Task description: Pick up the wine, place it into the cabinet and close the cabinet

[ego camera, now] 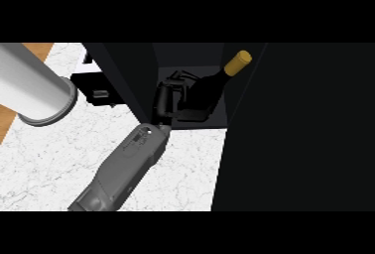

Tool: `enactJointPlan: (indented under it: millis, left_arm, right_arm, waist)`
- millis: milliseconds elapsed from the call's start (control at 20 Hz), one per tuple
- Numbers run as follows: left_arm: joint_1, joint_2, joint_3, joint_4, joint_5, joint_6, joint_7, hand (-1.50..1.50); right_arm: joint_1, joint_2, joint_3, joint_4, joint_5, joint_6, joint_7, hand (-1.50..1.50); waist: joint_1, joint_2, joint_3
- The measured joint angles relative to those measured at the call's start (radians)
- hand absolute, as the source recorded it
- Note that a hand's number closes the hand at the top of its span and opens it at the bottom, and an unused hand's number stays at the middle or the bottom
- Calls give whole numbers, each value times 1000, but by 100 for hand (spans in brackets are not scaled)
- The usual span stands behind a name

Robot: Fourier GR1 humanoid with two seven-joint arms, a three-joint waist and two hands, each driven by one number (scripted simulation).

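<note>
The wine bottle (212, 84) is dark with a yellow cap at its neck. It leans inside the open black cabinet (198, 54), neck pointing up and to the right. My left hand (170, 98) reaches into the cabinet from the grey forearm that crosses the counter, and its fingers curl round the left side of the bottle's body. The bottle's base is hidden behind the hand. A thick grey cylinder shows at the upper left. A black object (99, 92) is beyond it, beside the cabinet's left panel and partly hidden by it.
A wide black cabinet door (300, 129) stands open and fills the right side of the view. A narrower black panel (121, 74) borders the opening on the left. White marble counter (51, 163) lies below, with a wooden strip (6, 124) at the far left.
</note>
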Motion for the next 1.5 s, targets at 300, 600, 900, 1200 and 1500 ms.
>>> enactJointPlan:
  millis: [300,600,900,1200,1500]
  left_arm:
    - [-47,0,5,130,58,3,-97,150]
    - [-96,0,62,229,125,-33,-183,150]
    - [-165,1,142,339,191,-90,-217,150]
    - [-239,6,181,445,216,-122,-228,150]
    - [-304,2,199,533,198,-66,-253,150]
  right_arm:
    - [-14,0,1,-1,-5,1,10,-150]
    - [-13,1,11,-1,-6,0,12,-150]
    - [-11,12,10,3,-10,4,-2,-150]
    - [-24,21,25,9,-13,-1,-1,-150]
    - [-27,24,28,9,-16,2,-6,-150]
  waist:
    - [-6,1,-1]
    - [-10,3,-1]
    - [-15,6,-1]
    - [-21,9,-1]
    - [-30,12,-1]
